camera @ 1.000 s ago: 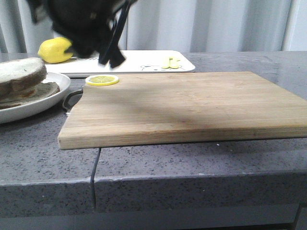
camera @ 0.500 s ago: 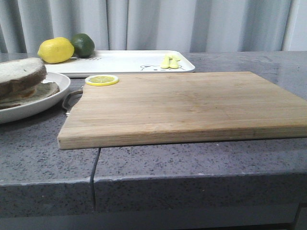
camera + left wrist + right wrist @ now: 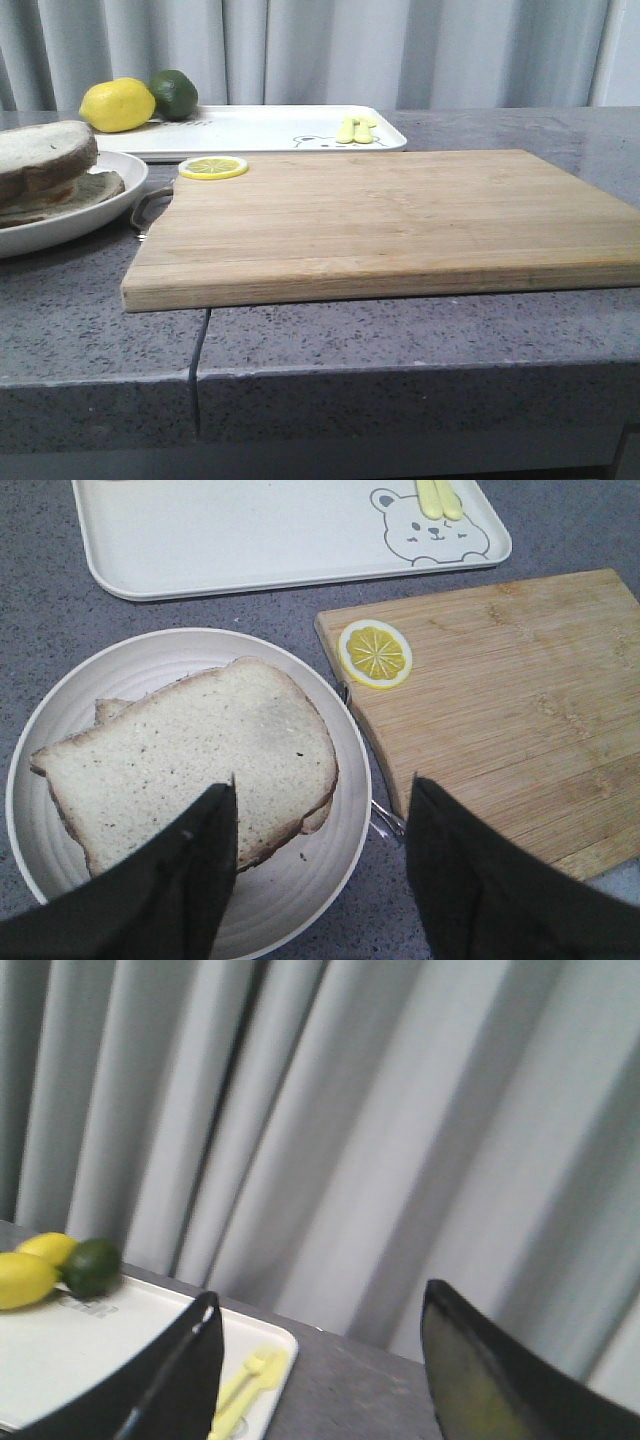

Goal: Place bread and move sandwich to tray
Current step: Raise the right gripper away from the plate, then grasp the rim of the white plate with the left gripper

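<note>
Both hands are part open and hold nothing: left hand (image 3: 320, 875) above the bread (image 3: 190, 755), right hand (image 3: 320, 1370) facing curtains; no writing is legible.

No legible text, label, brand, number or sign appears in any view. One marking is a line drawing of a bear's face on the tray (image 3: 290, 540), at the tray corner nearest the cutting board (image 3: 500, 700), just beside a yellow fork (image 3: 440, 498); it carries no lettering. In the front view the same drawing shows on the tray (image 3: 270, 130) as a faint outline, too small to read further.
</note>
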Controlling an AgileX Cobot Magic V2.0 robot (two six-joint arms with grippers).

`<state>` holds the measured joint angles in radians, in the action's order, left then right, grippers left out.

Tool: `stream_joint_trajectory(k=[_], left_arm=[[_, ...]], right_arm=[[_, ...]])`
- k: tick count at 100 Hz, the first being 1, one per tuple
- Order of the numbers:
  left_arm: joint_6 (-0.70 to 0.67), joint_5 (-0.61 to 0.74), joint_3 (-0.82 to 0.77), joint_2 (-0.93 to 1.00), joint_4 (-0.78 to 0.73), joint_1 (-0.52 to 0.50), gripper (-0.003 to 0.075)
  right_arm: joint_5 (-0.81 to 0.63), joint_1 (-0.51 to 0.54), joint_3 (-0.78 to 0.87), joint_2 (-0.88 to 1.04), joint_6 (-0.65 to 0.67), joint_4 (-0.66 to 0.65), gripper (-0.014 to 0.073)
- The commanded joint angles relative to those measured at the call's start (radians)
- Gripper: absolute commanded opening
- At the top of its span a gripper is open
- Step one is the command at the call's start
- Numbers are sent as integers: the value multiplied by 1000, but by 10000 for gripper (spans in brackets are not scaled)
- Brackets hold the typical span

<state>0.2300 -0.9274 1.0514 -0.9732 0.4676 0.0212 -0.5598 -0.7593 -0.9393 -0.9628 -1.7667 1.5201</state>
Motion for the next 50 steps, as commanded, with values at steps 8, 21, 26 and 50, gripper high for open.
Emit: stream_joint_trajectory(k=[8,21,26,50], left_arm=[[0,76,33,7,42,-3,357],[0,95,33,7,42,-3,357],[0,100,33,7,42,-3,357],[19,113,33,7,42,-3,357]], right_arm=[[21,57,139,180,3,-33,445],[8,59,244,291,19,-17,445],[1,59,281,322,19,-9,445],[-5,59,403,387,39,63,445]])
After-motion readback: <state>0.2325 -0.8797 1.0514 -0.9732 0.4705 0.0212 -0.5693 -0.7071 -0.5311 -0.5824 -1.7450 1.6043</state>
